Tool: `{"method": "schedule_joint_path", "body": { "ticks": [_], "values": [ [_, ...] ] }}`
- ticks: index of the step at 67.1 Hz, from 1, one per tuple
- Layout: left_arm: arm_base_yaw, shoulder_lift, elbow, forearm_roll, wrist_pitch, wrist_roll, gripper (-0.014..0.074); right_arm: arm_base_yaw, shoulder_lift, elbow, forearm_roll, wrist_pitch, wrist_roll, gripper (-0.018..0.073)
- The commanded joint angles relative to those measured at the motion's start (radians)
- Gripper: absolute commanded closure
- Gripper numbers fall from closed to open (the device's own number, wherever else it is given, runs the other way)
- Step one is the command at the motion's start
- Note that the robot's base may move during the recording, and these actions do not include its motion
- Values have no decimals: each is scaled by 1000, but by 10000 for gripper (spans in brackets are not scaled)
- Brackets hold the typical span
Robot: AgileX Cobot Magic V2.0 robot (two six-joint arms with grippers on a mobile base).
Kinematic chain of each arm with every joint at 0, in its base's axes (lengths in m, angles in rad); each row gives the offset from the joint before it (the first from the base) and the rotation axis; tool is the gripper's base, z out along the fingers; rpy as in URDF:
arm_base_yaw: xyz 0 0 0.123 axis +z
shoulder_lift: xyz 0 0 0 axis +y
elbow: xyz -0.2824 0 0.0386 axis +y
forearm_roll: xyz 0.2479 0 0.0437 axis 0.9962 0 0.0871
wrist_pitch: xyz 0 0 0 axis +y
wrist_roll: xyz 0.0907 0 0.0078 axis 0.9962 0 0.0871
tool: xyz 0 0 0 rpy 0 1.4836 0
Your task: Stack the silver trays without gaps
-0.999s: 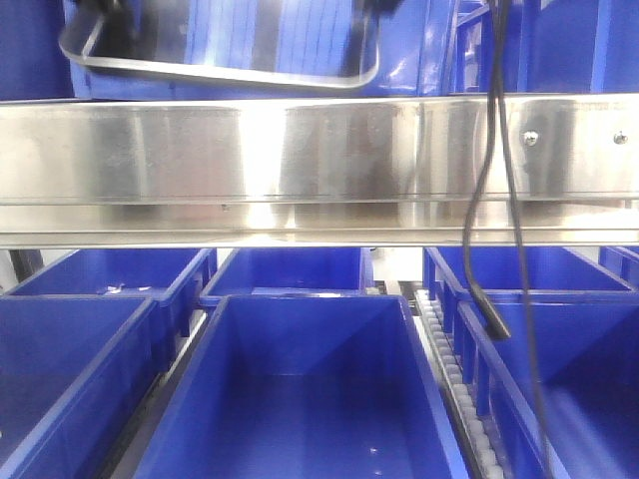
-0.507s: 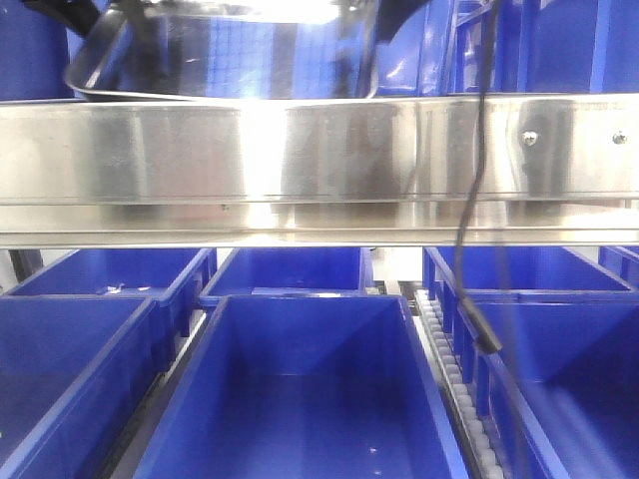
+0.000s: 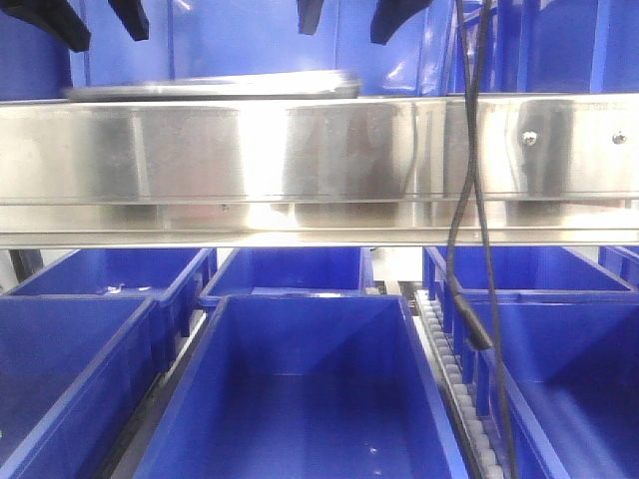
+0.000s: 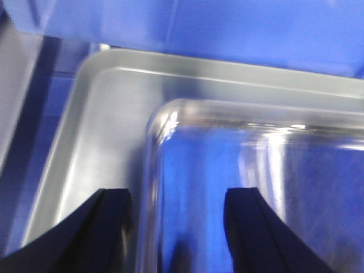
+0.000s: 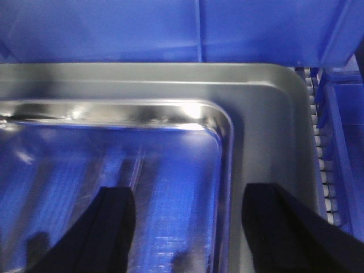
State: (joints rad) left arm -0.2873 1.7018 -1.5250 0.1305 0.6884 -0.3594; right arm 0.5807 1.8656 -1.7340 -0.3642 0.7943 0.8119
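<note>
Hovering spread and empty, the left gripper (image 4: 177, 227) and right gripper (image 5: 190, 227) hang above a silver tray (image 5: 273, 142) lying behind the steel rail (image 3: 319, 165), among blue bins (image 3: 300, 389).

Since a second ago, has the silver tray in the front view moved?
Yes. The silver tray has dropped and levelled: it was tilted well above the steel rail, and now only its rim shows flat just over the rail's top edge.

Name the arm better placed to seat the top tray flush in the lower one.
Left, narrowly. Its open hand straddles the top tray's rim, beside the wider strip of exposed lower tray. The right hand, also open, straddles the opposite rim.
</note>
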Motion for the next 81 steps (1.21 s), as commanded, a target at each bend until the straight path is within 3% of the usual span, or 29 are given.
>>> {"method": "schedule_joint_path", "body": {
  "ticks": [1, 8, 18, 27, 42, 52, 59, 73, 81],
  "values": [
    [4, -6, -10, 6, -11, -7, 321, -5, -11, -9, -13, -16, -10, 250],
    [4, -19, -10, 6, -3, -7, 378, -6, -16, -11, -12, -16, -10, 269],
    [1, -74, -10, 6, -1, -7, 633, -6, -59, -21, -12, -16, -10, 425],
    [1, -137, -10, 8, 1, -7, 595, -2, -112, -21, -12, -13, -10, 572],
    [-5, -262, 37, -40, -5, -5, 608, 2, -203, -21, -12, 77, -81, 573],
    [-18, -383, 232, -39, -163, -5, 608, 2, -267, 24, -19, 59, -163, 573],
    [-33, -469, 378, -39, -280, -5, 608, 2, -333, 118, -19, -86, -223, 573],
    [-48, -652, 635, -37, -531, -5, 608, 2, -504, 375, -25, -335, -240, 573],
    [-48, -776, 766, 3, -672, -3, 608, 2, -631, 561, -27, -455, -290, 573]
  ]
}}
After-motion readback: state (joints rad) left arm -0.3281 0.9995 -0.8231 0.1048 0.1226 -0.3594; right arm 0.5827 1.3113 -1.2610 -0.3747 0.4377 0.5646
